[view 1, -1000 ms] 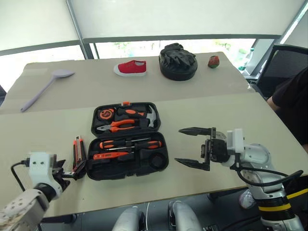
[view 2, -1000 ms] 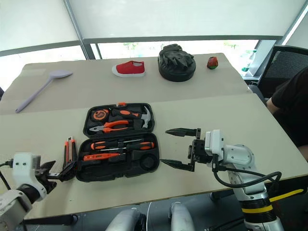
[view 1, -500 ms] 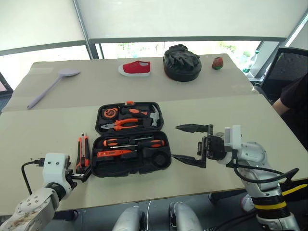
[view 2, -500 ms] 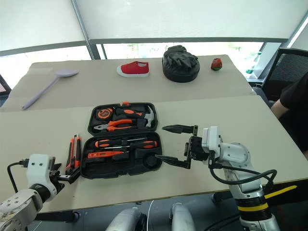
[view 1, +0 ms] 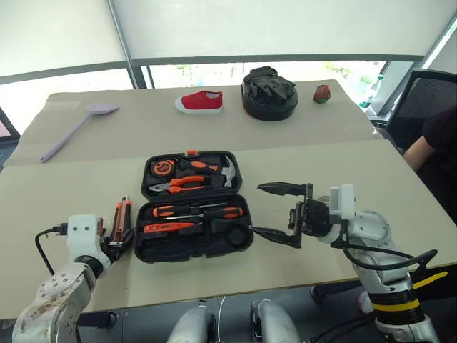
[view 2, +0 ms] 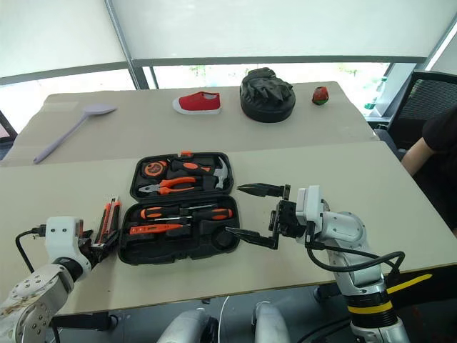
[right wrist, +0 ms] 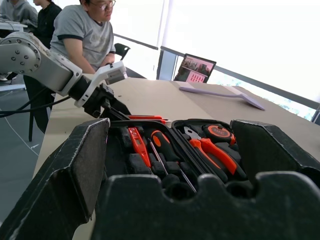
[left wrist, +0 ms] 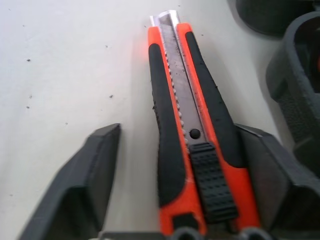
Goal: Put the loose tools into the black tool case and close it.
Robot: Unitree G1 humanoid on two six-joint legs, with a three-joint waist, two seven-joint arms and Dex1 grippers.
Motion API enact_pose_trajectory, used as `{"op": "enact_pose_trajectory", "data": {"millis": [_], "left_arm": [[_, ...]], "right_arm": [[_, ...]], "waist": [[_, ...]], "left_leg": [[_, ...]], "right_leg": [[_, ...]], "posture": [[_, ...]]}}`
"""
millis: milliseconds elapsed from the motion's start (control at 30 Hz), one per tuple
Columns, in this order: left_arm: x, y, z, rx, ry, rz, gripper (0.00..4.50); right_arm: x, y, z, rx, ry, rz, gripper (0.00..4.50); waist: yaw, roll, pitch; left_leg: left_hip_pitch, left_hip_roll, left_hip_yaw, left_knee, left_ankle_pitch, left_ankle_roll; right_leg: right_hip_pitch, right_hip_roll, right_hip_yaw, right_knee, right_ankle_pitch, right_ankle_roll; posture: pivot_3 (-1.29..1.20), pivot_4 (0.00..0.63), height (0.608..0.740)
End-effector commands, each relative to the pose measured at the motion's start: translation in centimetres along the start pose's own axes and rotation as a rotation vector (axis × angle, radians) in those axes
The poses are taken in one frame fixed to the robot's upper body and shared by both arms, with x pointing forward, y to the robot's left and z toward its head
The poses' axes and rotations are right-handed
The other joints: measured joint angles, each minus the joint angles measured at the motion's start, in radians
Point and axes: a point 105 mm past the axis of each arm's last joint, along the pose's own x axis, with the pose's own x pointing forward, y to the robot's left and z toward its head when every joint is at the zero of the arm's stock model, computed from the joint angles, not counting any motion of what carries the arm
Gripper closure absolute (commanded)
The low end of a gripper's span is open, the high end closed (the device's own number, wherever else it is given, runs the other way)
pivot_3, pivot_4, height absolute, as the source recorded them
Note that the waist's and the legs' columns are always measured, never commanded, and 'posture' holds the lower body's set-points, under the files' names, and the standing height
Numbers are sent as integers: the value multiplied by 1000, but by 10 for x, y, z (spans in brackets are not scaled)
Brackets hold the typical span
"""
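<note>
Left wrist view: orange-black utility knife [left wrist: 192, 145] flat on table [view 1: 64, 189], between the two black fingers [left wrist: 85, 180] of left gripper [view 1: 118, 244], one finger against its side, the other a little off; not clamped. Knife just beside open black tool case [view 1: 194, 207], on its left edge. Two black-and-orange screwdrivers [view 1: 194, 211] and slim red-orange screwdriver [view 1: 166, 228] lying in near half. Right gripper [view 1: 280, 212] spread wide at case's right side, holding nothing. Lilac spoon [view 1: 75, 129] far back left.
</note>
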Motion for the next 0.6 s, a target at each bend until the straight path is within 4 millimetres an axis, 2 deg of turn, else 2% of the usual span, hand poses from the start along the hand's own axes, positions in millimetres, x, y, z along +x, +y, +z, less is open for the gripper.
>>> {"op": "enact_pose_trajectory", "data": {"millis": [33,100,167,233,267,333,467,567,600], "left_arm": [[-3,7,-12,19,35,17,2608],[-6,17,-11,24,6,41,2700],[-9,30,0,7,-69,56,2701],[-13,42,27,-25,-239,2,2701],[-17,38,43,4,-331,-92,2701],[-28,16,60,151,-411,-347,2701],[-42,-21,55,457,-291,-763,2701],[-48,-54,66,557,-275,-1014,2701],[-48,-67,62,607,-259,-1101,2701]], "right_arm": [[3,1,11,-31,-26,11,0],[3,1,11,-34,-24,11,0],[3,2,11,-37,-24,15,0],[3,4,12,-43,-21,32,0],[2,6,13,-44,-17,43,0],[-1,6,15,-21,-9,59,0],[-12,9,18,-18,40,95,0],[-18,7,18,-19,77,87,0],[-18,7,18,-17,81,79,0]], "waist": [[-1,0,0],[-2,0,0],[-5,0,0],[-6,0,0],[-4,0,0],[-1,-1,0],[9,0,1],[10,1,1],[8,1,1]], "left_leg": [[0,0,0,0,0,0],[0,0,0,0,0,0],[0,0,0,0,0,1],[0,1,0,-1,0,1],[0,2,0,-1,0,1],[-2,3,0,-1,0,1],[-2,2,1,0,-1,3],[-2,0,3,0,-3,7],[-3,0,3,1,-4,8]], "right_leg": [[0,0,0,0,0,0],[0,0,0,0,0,0],[-1,0,0,0,0,0],[-1,1,0,0,0,0],[-2,2,0,0,0,-1],[-3,3,-1,-1,0,-2],[-1,-1,-3,-3,0,-3],[-1,-3,-2,-4,0,-1],[-1,-3,-2,-5,0,-1]], "posture": [[0,150,740],[0,150,740],[0,150,740],[0,150,740],[0,150,740],[0,150,740],[0,150,740],[0,150,740],[0,150,740]]}}
